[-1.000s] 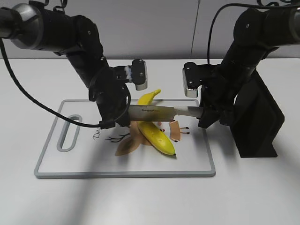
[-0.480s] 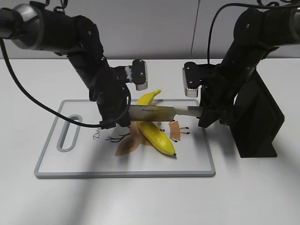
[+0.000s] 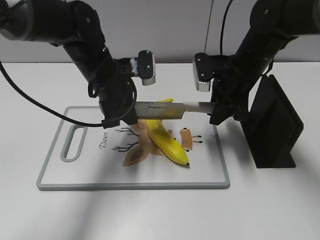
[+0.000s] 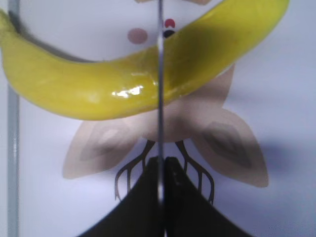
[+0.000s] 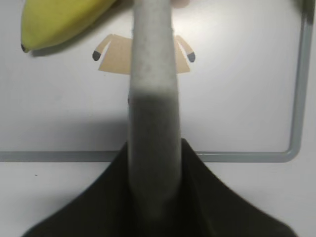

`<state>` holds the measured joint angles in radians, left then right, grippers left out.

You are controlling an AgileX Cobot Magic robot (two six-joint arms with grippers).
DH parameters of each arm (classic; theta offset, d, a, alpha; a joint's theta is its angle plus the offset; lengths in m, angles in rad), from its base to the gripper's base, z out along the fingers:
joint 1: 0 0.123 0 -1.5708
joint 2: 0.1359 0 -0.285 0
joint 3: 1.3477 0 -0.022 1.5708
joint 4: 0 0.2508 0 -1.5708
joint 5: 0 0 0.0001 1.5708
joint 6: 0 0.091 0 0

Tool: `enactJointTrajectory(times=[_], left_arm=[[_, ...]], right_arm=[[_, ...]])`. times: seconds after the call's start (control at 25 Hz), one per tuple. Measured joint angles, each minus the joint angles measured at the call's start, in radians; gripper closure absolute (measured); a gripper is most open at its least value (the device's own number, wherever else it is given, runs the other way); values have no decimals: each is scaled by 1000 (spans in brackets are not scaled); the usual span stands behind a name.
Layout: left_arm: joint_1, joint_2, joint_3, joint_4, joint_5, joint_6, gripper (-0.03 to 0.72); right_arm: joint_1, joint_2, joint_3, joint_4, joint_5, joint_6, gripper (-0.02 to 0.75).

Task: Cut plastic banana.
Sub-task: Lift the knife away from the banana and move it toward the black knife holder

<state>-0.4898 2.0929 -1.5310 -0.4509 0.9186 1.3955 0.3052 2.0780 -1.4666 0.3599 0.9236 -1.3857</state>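
The yellow plastic banana (image 3: pixel 166 141) lies whole on the white cutting board (image 3: pixel 75 172), over a deer drawing. A knife (image 3: pixel 172 110) is held level above the banana, across it. My left gripper (image 3: pixel 126 116) is shut on the blade's tip end; in the left wrist view the thin blade (image 4: pixel 160 89) runs up from the closed jaws (image 4: pixel 161 170) over the banana (image 4: pixel 98 84). My right gripper (image 3: pixel 218 116) is shut on the knife's grey handle (image 5: pixel 152 98), with the banana's black tip (image 5: pixel 54 22) at the top left of that view.
A black knife block (image 3: pixel 272 127) stands right of the board, close behind my right arm. The board has a grey rim (image 5: pixel 295 98) and a slot handle (image 3: pixel 73 143) at its left end. White table lies all round.
Both arms have lifted the knife a little higher above the banana. The banana has shifted slightly on the board.
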Motion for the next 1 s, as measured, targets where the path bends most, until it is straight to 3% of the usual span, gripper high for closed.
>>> enactJointTrajectory(times=[0.08,0.16,0.44,0.56,0.76,1.0], left_arm=[[0,-24,0,2,0,0,688],[0,-47,0,3,2,0,632],[-1,-141,1,-37,29,0,253],[-2,-197,1,-57,36,-4,155],[-2,-307,1,-33,56,-138,118],[35,-399,1,75,21,-436,117]], right_arm=[[0,-3,-32,-2,26,-2,559],[0,-3,-57,-4,55,-2,559],[0,-3,-128,-20,130,37,559],[0,-11,-140,-62,154,79,559],[-1,-65,-142,-99,168,156,561],[0,-164,-145,-112,230,330,561]])
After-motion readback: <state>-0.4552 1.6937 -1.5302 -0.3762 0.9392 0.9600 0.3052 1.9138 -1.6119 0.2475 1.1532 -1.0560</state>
